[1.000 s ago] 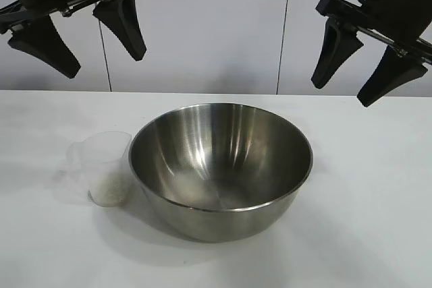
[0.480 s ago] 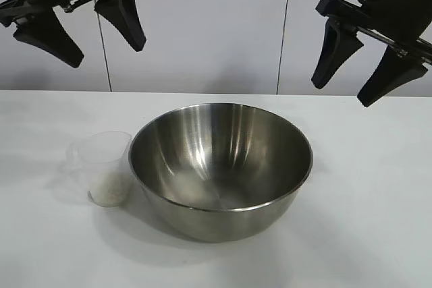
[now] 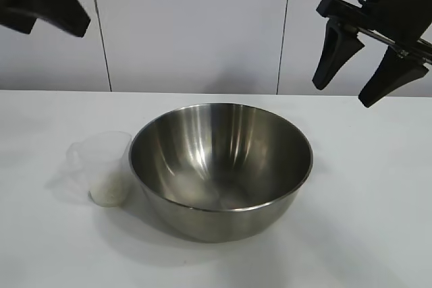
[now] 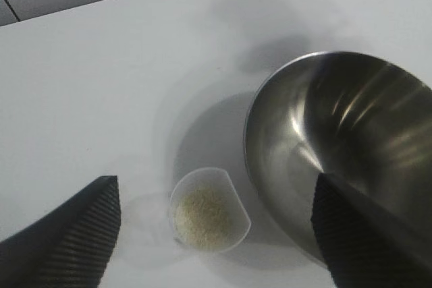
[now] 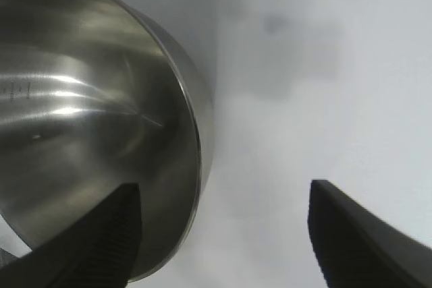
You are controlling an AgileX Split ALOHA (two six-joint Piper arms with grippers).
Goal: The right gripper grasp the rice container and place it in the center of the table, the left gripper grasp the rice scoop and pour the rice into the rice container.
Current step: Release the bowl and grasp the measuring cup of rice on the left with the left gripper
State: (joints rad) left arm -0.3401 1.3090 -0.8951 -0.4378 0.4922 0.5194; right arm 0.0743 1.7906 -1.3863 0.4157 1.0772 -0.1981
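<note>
Bowl (image 3: 221,166) first: you have it standing upright near the middle of the tabletop (image 3: 378,234), its steel inside bare as far as the shine lets you see. The scoop (image 3: 102,166) stands upright just beside the bowl on its left; whether the two touch you cannot tell. Rice (image 4: 202,214) lies in the bottom of the scoop, a small pale heap seen from above in the left wrist view.

Your left gripper (image 4: 216,234) hangs high above the tabletop's left side, mostly cut off at the exterior view's upper left corner. Its fingers (image 4: 74,237) are spread wide and hold nothing; from the wrist view the scoop shows between them, far below, with the bowl (image 4: 337,146) under one finger.

Your right gripper (image 3: 361,65) hangs above the tabletop's far right part, well clear of the bowl. Its fingers (image 3: 334,52) are spread and empty, pointing down; the right wrist view shows the bowl's rim (image 5: 192,139) under one of them and bare tabletop under the other.
</note>
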